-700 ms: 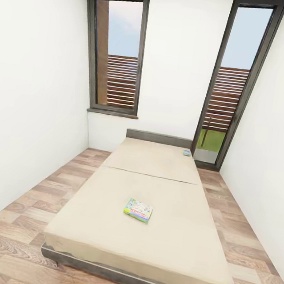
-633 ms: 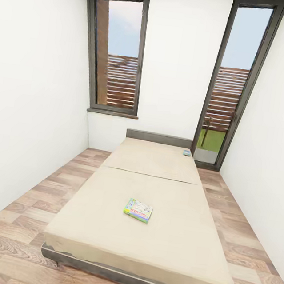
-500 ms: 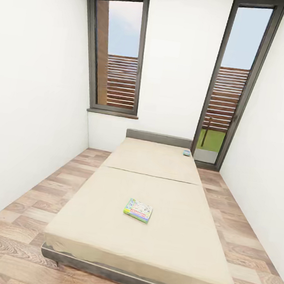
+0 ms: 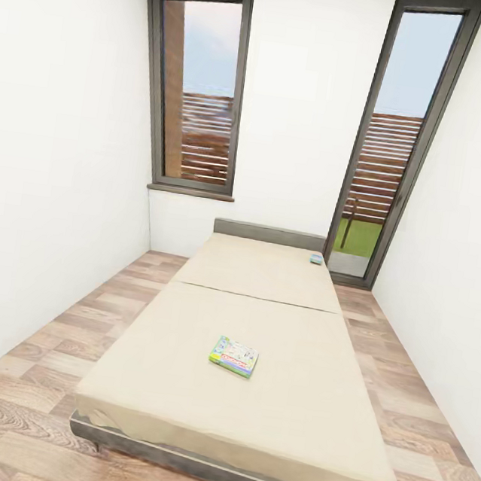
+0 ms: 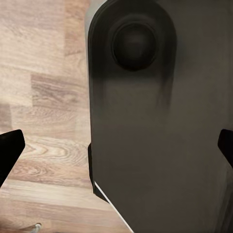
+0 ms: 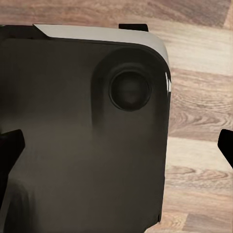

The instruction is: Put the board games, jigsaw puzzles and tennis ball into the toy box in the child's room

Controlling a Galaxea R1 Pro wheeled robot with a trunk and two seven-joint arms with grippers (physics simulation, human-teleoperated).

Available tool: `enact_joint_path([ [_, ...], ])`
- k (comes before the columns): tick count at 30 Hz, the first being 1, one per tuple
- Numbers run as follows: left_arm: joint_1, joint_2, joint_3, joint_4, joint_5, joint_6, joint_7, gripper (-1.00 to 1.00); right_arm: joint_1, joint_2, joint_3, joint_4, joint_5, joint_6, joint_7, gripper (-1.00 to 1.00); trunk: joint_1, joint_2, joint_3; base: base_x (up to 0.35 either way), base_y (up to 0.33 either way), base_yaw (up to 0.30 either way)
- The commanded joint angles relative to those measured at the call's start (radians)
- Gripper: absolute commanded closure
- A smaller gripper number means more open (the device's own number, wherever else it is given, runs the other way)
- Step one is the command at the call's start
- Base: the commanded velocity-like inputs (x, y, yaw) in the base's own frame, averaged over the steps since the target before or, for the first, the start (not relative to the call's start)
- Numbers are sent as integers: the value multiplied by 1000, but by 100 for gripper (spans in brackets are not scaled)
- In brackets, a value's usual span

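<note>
- I am facing the low bed with beige mattress and dark grey frame (image 4: 168,443) from its foot.
- A green-edged flat board game box (image 4: 234,356) is lying mid-mattress; a second small box (image 4: 316,259) is sitting near the grey headboard (image 4: 269,234).
- Lid print is too small to read.
- Both arms are hanging stowed over the wood-plank floor (image 5: 43,121); both sets of jaws are spread apart, holding nothing.

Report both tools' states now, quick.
Left tool: open, fingertips wide apart, holding nothing, over the robot's dark base.
Right tool: open, fingertips wide apart, holding nothing.
</note>
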Motion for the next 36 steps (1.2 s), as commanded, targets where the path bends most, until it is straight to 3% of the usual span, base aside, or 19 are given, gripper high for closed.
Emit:
enact_joint_path([
  [1,0,0,0,-2,1,0,0,-100,0,0,0,0,0,0,-1,-100,0,0,-1,0,0,0],
  [36,9,4,0,0,-7,1,-1,-100,-20,-6,-4,-2,-4,5,0,-100,0,0,-1,0,0,0],
])
